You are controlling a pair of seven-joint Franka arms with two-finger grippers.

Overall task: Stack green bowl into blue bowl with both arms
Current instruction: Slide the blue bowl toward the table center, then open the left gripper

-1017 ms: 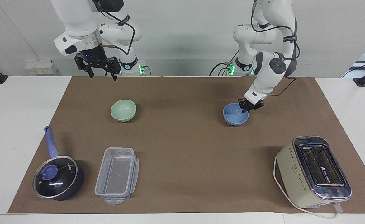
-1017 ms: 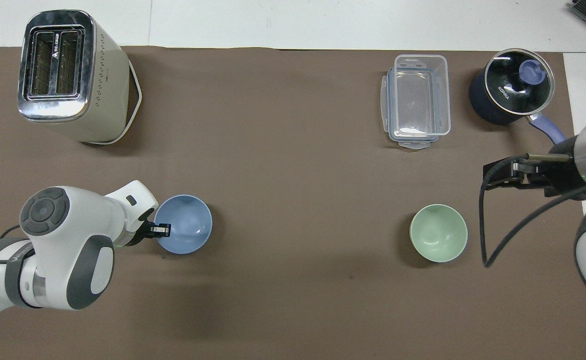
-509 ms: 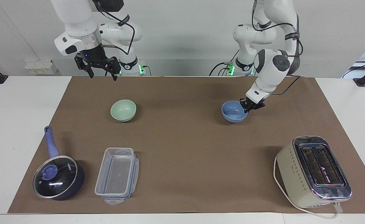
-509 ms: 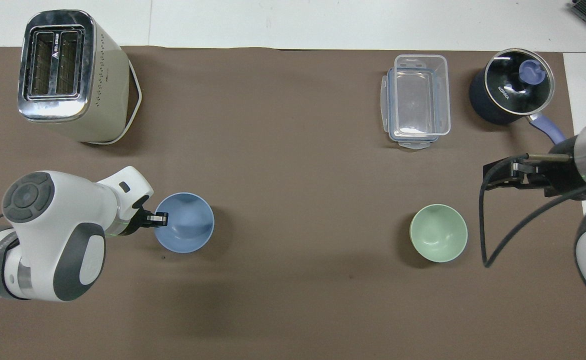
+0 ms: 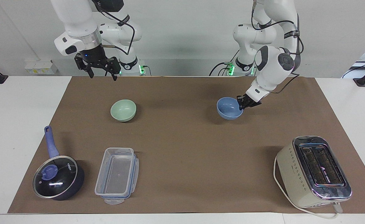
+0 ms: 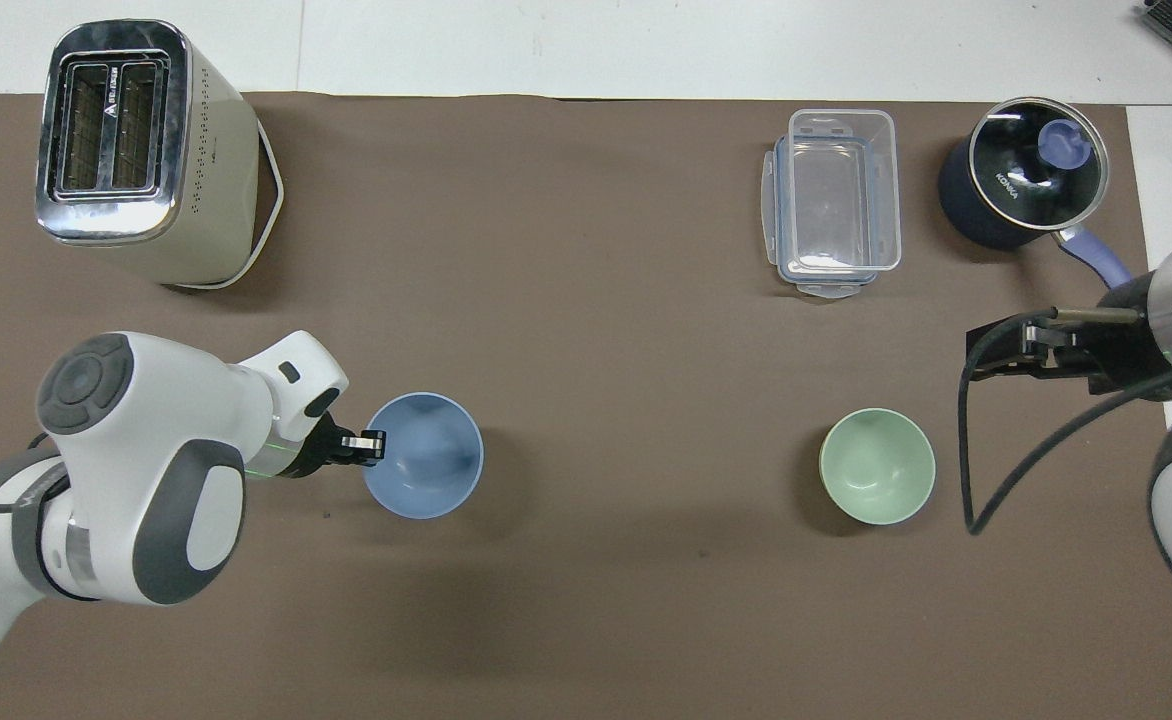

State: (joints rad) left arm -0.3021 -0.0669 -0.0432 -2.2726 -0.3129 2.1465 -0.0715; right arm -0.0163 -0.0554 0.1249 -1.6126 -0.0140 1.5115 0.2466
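Left gripper (image 5: 241, 105) pinches blue bowl (image 5: 229, 109) rim, lifted off mat; right gripper (image 5: 101, 72) open, waiting.

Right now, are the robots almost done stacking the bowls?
Not yet. The left gripper is shut on the rim of the small periwinkle-blue bowl, lifted off the brown mat. The pale mint-green bowl sits untouched; the right gripper waits open above the mat. Stacking remains.

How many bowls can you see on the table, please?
2. The blue bowl is held at its rim by the left gripper, above the mat. The green bowl rests toward the right arm's end.
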